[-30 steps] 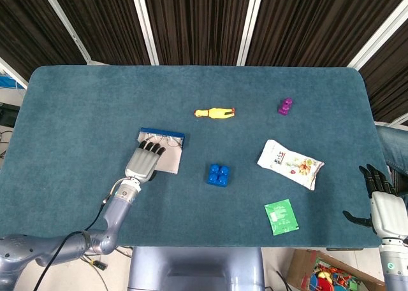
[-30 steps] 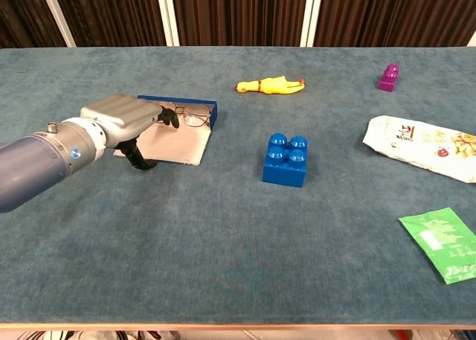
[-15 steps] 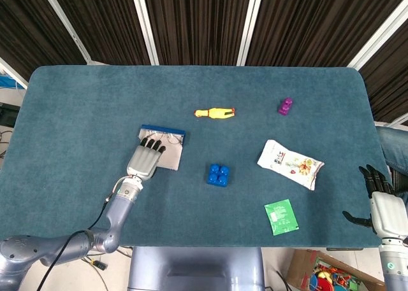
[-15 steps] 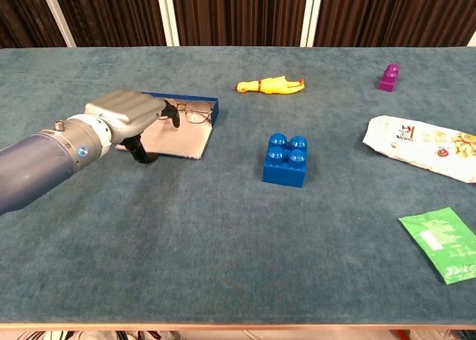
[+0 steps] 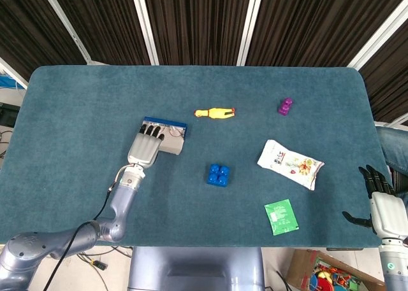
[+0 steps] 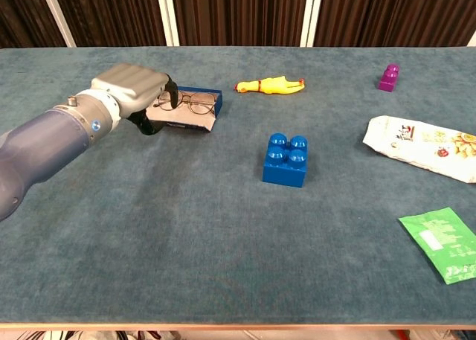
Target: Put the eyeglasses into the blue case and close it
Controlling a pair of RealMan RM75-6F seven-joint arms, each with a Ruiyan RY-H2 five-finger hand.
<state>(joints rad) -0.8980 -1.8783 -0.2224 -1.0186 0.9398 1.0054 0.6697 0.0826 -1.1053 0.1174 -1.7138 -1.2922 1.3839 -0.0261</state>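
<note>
Eyeglasses (image 6: 192, 102) already inside blue case (image 6: 204, 94), back left of table (image 5: 76, 113). Left hand (image 6: 132, 94) grips pale lid flap (image 6: 178, 117), half raised; closing unfinished. Right hand (image 5: 382, 205) idle off edge, fingers apart, empty.

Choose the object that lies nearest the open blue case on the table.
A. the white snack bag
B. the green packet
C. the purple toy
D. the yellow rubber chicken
D: in the head view the yellow rubber chicken lies just beyond and right of the blue case, while the purple toy, white snack bag and green packet sit much farther right.
</note>
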